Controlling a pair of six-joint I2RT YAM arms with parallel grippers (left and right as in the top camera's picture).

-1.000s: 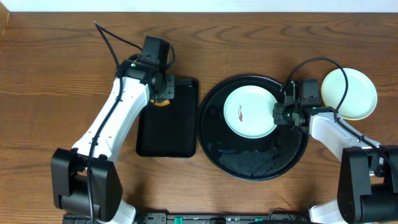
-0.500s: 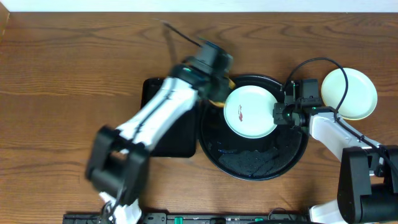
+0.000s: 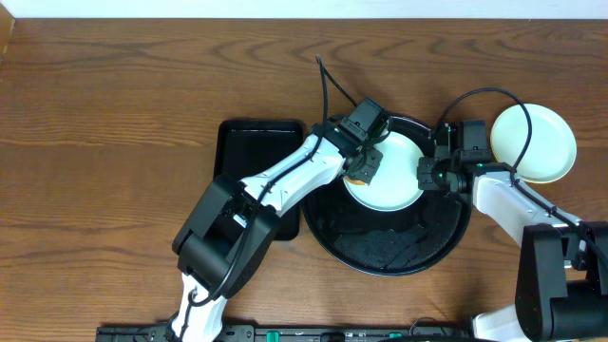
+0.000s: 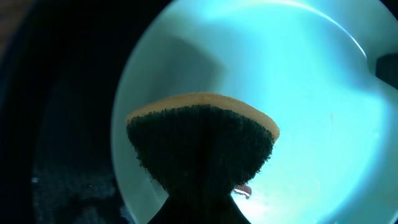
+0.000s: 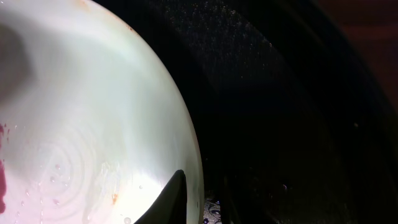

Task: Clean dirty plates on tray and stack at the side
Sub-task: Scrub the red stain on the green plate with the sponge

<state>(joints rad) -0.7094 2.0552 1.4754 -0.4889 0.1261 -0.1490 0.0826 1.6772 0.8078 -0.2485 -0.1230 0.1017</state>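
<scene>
Pale plate (image 5: 93, 118) w/ red smear (image 5: 2, 186) on black tray (image 5: 280, 124)

plate (image 3: 397, 186) on round tray (image 3: 380, 255), rectangular tray (image 3: 249, 157) left, second plate (image 3: 537, 142) right

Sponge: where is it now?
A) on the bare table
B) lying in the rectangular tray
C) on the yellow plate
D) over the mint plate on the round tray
D: in the overhead view the left pincer holds the sponge over the mint plate on the round tray, and the left wrist view shows that plate right behind it.
</scene>
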